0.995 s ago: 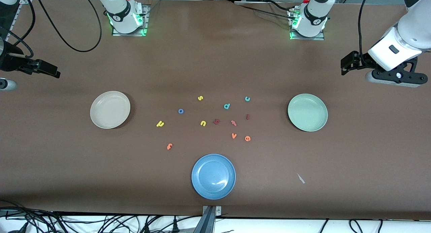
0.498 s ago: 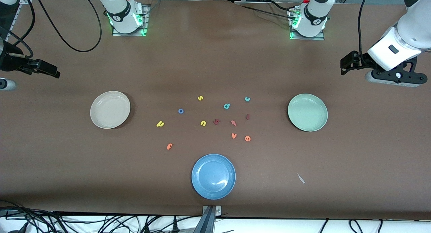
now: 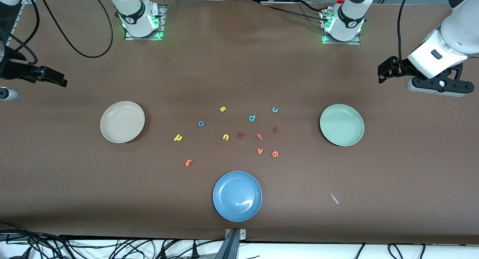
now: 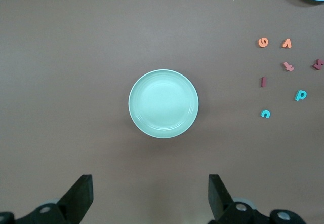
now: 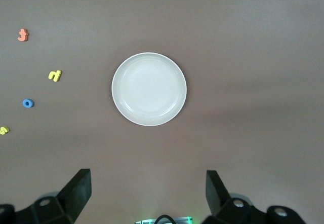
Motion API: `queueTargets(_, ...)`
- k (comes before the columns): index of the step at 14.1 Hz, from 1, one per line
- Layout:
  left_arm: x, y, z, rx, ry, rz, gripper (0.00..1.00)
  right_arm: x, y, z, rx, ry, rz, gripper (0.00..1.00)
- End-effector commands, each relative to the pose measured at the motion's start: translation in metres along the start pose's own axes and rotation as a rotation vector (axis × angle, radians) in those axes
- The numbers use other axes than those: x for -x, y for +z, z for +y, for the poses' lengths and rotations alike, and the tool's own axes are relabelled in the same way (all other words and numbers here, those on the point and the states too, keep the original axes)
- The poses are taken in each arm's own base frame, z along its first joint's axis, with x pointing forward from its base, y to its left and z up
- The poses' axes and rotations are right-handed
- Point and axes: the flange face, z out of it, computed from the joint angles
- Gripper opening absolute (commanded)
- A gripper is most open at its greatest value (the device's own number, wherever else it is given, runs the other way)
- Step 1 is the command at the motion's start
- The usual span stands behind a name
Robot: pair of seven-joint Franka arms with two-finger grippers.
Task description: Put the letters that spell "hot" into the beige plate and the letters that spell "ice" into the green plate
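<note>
Letters status: all foam letters lie loose on the brown table between the plates; none moved in the last second.
Left gripper [image 4: 149, 198]: jaws spread, empty, high over the table at the left arm's end; idle.
Right gripper [image 5: 147, 196]: jaws spread, empty, waiting at the right arm's end.
Round pale green plate [image 3: 341, 124]: empty; teal c [image 3: 275, 109], dark red bar i [image 3: 275, 129], orange e [image 3: 275, 154] near it.
Round beige plate [image 3: 122, 121]: empty; yellow h [image 3: 178, 137], blue ring o [image 3: 201, 123], orange t [image 3: 188, 162] near it.
Finding: sorting not begun.
</note>
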Motion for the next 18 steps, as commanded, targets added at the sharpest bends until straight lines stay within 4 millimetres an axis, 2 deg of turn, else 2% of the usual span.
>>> queueTargets(1,0.0027,-0.0086,-0.002,0.01,-0.004,0.002,1.0,-0.0003,-0.0012,0.0007,-0.003,0.001,0.001,1.0)
queueTargets(9,0.0027,-0.0086,-0.0029,0.01,-0.006,0.002,1.0,-0.0004,-0.0005,-0.0064,-0.003,0.001,0.001,1.0)
queueTargets(18,0.0027,-0.0087,0.0003,0.008,-0.002,0.002,1.0,-0.0004,-0.0001,-0.0009,0.0,0.001,-0.003,1.0)
